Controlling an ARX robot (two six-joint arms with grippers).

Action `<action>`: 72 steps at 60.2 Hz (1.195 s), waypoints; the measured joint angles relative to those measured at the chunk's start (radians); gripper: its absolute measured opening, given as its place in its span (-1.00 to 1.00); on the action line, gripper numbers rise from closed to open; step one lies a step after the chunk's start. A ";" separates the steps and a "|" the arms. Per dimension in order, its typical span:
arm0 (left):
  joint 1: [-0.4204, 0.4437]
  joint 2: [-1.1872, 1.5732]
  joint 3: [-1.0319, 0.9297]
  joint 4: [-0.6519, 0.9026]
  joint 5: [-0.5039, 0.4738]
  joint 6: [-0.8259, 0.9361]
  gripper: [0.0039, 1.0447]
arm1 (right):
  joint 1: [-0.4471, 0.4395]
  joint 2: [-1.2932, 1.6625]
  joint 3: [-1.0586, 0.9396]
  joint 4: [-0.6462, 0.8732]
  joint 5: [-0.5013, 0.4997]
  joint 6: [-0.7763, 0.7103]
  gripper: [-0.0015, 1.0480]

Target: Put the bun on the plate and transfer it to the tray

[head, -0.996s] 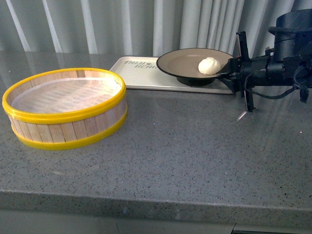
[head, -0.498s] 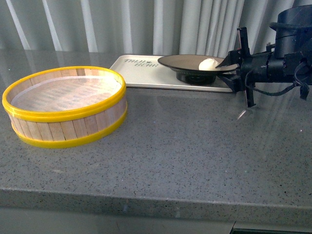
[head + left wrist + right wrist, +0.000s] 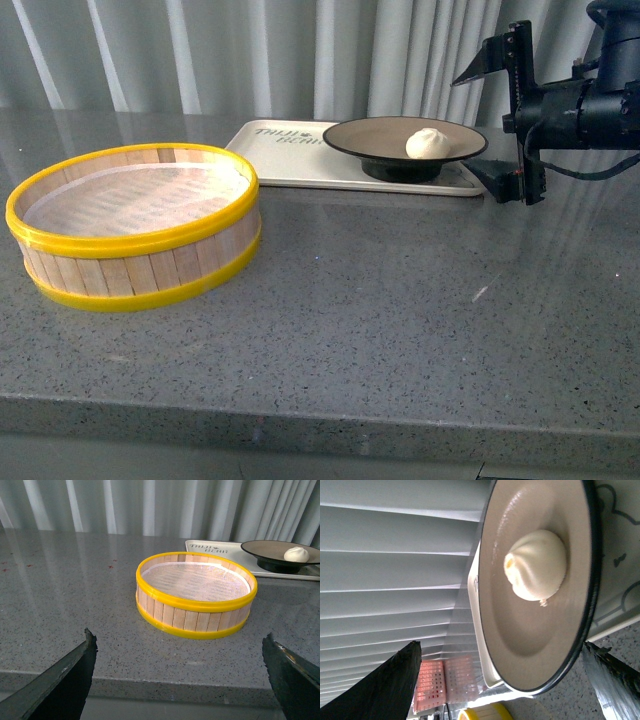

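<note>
My right claw [image 3: 510, 115] sits at the right edge of the front frame, fingers spread wide apart, holding nothing. Plate [image 3: 405, 139] is just left of it, apart from both fingers, resting level on the right part of the tray [image 3: 290, 150]. Bun [image 3: 428, 143] sits on the plate, right of its centre, on the side nearer the claw.

A second ago that claw was clamped on the plate's right rim with the plate tipped; now it's off the rim, higher and further right.

Left claw [image 3: 180, 680] is also spread wide, empty, low in its own view, with the yellow-rimmed basket [image 3: 135, 222] beyond it.

Basket is at the left of the front frame, close to the tray. Surface [image 3: 380, 300] is speckled grey stone. Pale pleated curtain [image 3: 250, 55] across the back.
</note>
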State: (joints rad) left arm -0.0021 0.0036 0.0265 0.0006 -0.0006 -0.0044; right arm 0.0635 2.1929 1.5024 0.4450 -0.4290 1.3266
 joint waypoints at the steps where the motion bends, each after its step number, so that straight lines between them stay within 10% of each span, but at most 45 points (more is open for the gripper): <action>1: 0.000 0.000 0.000 0.000 0.000 0.000 0.88 | 0.001 -0.007 -0.008 0.005 0.000 0.000 0.83; 45: 0.000 0.000 0.000 0.000 0.001 0.000 0.88 | -0.025 -0.713 -0.741 0.027 0.220 -0.351 0.80; 50: 0.000 0.000 0.000 0.000 0.001 0.000 0.88 | -0.011 -0.715 -0.861 0.309 0.435 -0.659 0.50; 57: 0.000 0.000 0.000 0.000 -0.002 0.000 0.88 | -0.016 -0.781 -1.003 0.456 0.473 -1.084 0.10; 72: 0.000 0.000 0.000 0.000 -0.001 0.000 0.88 | -0.063 -0.938 -1.193 0.483 0.432 -1.299 -0.76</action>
State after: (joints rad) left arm -0.0021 0.0032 0.0265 0.0006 -0.0013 -0.0044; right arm 0.0006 1.2545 0.3092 0.9276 0.0029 0.0280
